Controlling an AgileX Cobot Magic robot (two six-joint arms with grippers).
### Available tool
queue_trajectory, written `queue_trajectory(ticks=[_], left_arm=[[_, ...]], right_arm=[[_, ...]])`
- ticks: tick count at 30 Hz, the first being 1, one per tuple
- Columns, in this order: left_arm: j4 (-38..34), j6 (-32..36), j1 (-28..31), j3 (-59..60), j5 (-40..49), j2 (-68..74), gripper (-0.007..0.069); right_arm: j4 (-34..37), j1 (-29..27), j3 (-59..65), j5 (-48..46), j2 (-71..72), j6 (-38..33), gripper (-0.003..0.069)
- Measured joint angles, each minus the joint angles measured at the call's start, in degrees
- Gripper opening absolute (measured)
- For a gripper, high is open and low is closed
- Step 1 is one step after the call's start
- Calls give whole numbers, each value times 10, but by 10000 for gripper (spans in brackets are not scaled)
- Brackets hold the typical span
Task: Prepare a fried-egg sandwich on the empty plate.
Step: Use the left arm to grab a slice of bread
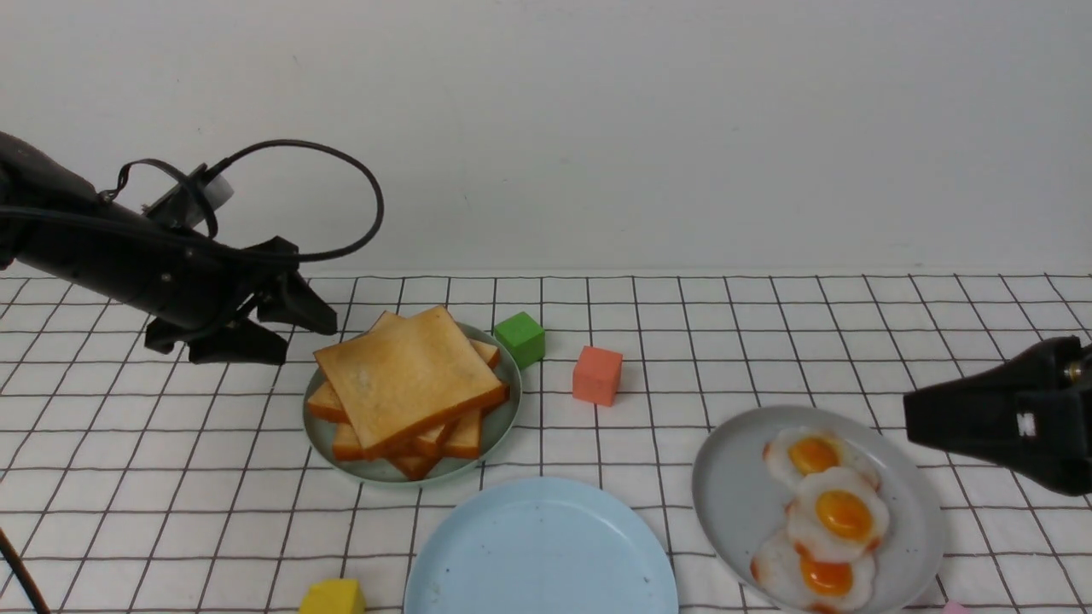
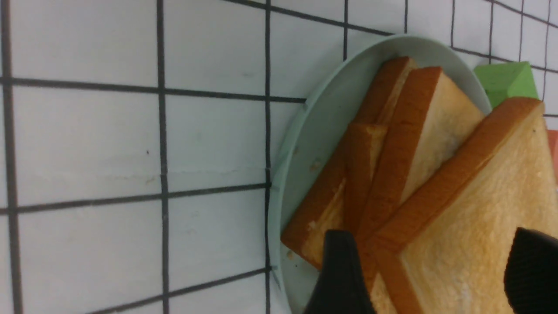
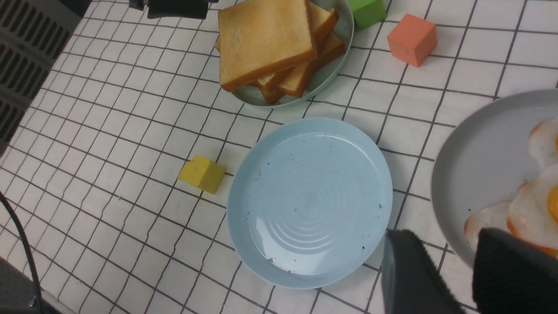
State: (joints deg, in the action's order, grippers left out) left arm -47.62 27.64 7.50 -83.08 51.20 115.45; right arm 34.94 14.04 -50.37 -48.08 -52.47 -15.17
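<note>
The empty plate (image 1: 542, 554) (image 3: 309, 200) is pale blue and lies at the front centre with nothing on it. Behind it to the left, several toast slices (image 1: 409, 375) (image 2: 479, 218) (image 3: 266, 39) are piled on a sage-green plate (image 1: 502, 424) (image 2: 314, 144). Three fried eggs (image 1: 840, 514) (image 3: 536, 209) lie on a grey plate (image 1: 734, 486) (image 3: 475, 165) at the right. No fried-egg sandwich is in view. My left gripper (image 1: 286, 331) (image 2: 436, 279) stands open at the pile's left edge, its jaws still short of the top slice's corner and holding nothing. My right gripper (image 1: 917, 418) (image 3: 449, 235) hangs open beside the grey plate.
A green cube (image 1: 520, 338) and an orange cube (image 1: 597, 373) stand behind the plates. A yellow cube (image 1: 333, 599) (image 3: 202, 174) sits at the front left by the pale-blue plate. A checked cloth (image 1: 171, 477) covers the table, and a white wall stands behind it.
</note>
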Motion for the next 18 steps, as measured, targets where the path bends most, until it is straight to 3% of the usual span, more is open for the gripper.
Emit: queue_trajectory(ticks=[11, 14, 15, 18], left_arm=[[-80, 101, 0, -3, 21, 47, 459], [-85, 112, 0, -3, 21, 57, 367], [-85, 113, 0, -3, 21, 57, 367], [-89, 118, 0, -3, 21, 56, 217]], right_arm=[[2, 0, 0, -6, 0, 0, 249], [2, 0, 0, -7, 0, 0, 249], [2, 0, 0, -7, 0, 0, 249], [3, 0, 0, -7, 0, 0, 249]])
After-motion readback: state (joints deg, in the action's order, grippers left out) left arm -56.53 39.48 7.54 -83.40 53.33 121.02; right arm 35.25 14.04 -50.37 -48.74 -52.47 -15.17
